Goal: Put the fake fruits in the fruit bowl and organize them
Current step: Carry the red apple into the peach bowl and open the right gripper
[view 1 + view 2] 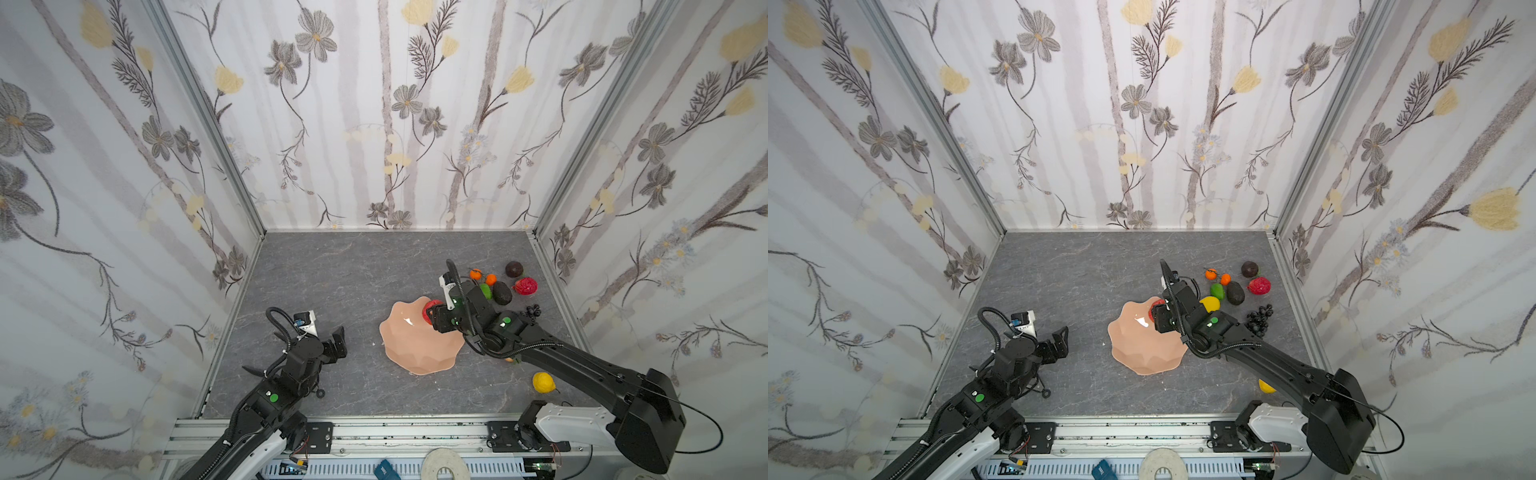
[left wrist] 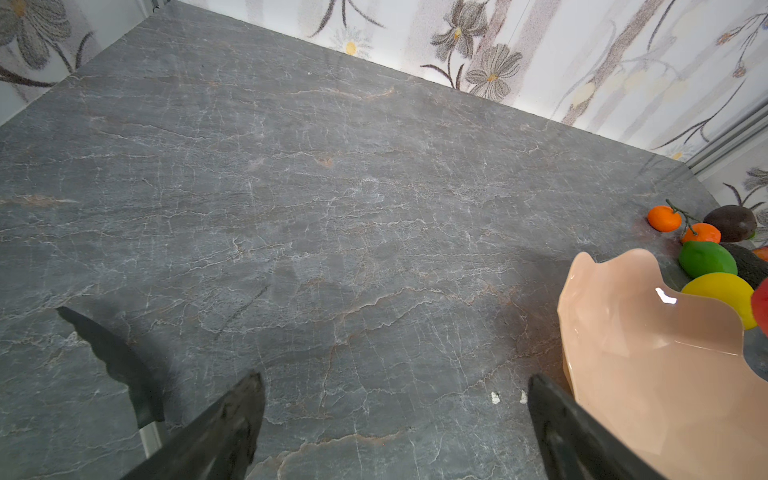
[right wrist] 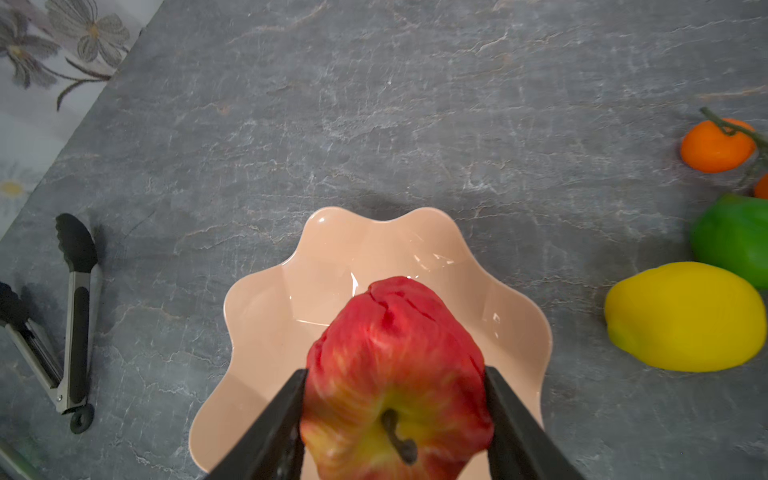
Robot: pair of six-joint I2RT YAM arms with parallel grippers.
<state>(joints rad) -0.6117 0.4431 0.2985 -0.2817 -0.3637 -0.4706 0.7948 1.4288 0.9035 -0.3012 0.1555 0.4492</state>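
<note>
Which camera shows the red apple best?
The right wrist view: the red apple is at its lower centre, clamped by the right gripper at the fruit bowl's edge. Both top views show a red sliver; the left wrist view, just an edge.

Black arms [image 1: 582, 363] (green dots [image 1: 505, 321], perhaps LEDs)

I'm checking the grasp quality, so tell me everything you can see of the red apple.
The red apple looks artificial: red skin streaked yellow-green round the stem hollow, a short dark curved stem, and creases at its far end. It lies sideways, stem toward the right wrist camera, pinched on both flanks by the right end effector, held over the pale peach fruit bowl; nothing else visibly touches it.
</note>
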